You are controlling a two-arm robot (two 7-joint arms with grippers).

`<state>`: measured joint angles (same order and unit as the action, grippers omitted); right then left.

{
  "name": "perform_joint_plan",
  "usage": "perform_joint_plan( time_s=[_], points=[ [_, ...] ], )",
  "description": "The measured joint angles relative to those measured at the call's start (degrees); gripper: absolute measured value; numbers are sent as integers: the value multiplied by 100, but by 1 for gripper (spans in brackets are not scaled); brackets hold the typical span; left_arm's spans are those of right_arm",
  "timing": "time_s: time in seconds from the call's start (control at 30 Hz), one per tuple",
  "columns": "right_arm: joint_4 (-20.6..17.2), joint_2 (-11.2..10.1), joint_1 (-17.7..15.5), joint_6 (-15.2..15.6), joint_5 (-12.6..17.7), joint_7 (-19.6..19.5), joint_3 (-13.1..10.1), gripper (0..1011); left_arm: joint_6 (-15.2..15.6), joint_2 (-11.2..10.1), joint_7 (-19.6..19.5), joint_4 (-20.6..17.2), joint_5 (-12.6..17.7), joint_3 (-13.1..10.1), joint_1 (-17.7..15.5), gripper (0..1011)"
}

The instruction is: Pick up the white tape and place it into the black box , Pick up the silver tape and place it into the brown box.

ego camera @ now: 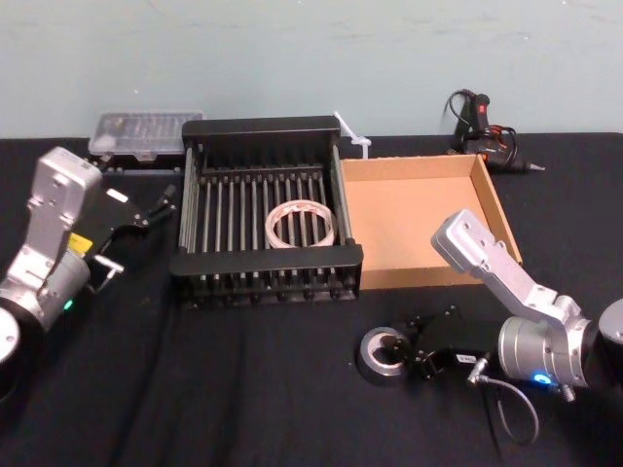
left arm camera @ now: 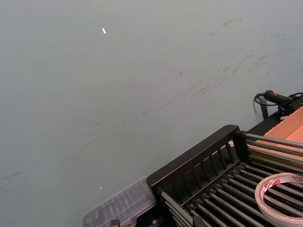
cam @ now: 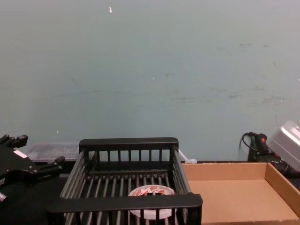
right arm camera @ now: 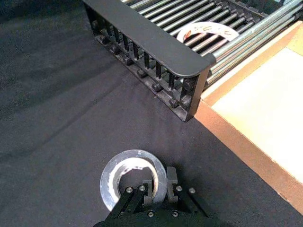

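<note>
- Black prongs of the left pincer (ego camera: 161, 204) stand spread and hold nothing. It hangs over the worktop (ego camera: 243, 389) just left of the black box and looks idle.
- Clear plastic case (ego camera: 144, 134) of small parts lies at the far left, behind that arm and well apart from the work.
- Black box (ego camera: 263, 261) sits left of centre. The white tape (ego camera: 302, 224) lies flat on its barred floor, towards the right side, so that half of the task looks done. A small white plastic piece (ego camera: 352, 136) pokes up by its far right corner.
- Silver tape (ego camera: 383, 352) lies flat on the worktop on the near side, in front of where the two boxes meet. The right pincer (right arm camera: 161, 182) is pressed onto the roll's wall, one prong inside the core and one outside.
- Judging by its thick wound wall, this roll is stiff, fairly light and not fragile, so a firm pinch should not crush it. The wall is the natural place to hold. Taken by one side it will likely hang tilted, and its smooth outer face could slip.
- Brown box (ego camera: 419, 224) touches the black box's right side, not far from the roll. Its low near wall must be cleared, and so must the taller near right corner of the black box just beside that path.
- Black corded tool (ego camera: 482, 122) rests at the far right, behind the brown box, out of the way.
</note>
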<state>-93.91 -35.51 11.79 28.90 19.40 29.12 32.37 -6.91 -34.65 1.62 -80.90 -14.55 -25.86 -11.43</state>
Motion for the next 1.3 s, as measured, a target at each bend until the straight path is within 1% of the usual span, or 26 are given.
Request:
perform_joint_plan(
  time_s=[0.3,0.4,0.53,0.63,0.67,0.73,0.83,0.9,0.93,0.97,1.03,1.13,1.23,1.3],
  points=[
    [-3,-6,-5,-21,-11,4,-3,184,0,0,0,0,0,0,0,1001],
    [-17,-9,-17,-29,-14,1,-39,184,0,0,0,0,0,0,0,1001],
    [-54,-8,-33,-34,19,-30,-125,184,0,0,0,0,0,0,0,1002],
    [-89,-1,-36,-50,67,-108,-238,184,0,0,0,0,0,0,0,1001],
    [-89,-1,-36,-50,67,-108,-238,184,0,0,0,0,0,0,0,1001],
    [-108,14,-36,-69,113,-193,-354,184,0,0,0,0,0,0,0,1001],
    [-114,33,-30,-84,138,-259,-436,184,0,0,0,0,0,0,0,1001],
    [-110,69,-7,-97,160,-353,-532,183,0,0,0,0,0,0,0,1001],
    [-110,69,-7,-97,160,-353,-532,183,0,0,0,0,0,0,0,1001],
    [-85,118,27,-98,164,-465,-616,184,0,0,0,0,0,0,0,1001],
    [-38,189,73,-95,166,-574,-699,184,0,0,0,0,0,0,0,1001],
    [23,265,140,-90,162,-675,-769,184,0,0,0,0,0,0,0,1001],
    [140,393,262,-70,115,-799,-834,184,0,0,0,0,0,0,0,1001],
    [163,413,283,-64,99,-821,-840,184,0,0,0,0,0,0,0,1001]
  ],
)
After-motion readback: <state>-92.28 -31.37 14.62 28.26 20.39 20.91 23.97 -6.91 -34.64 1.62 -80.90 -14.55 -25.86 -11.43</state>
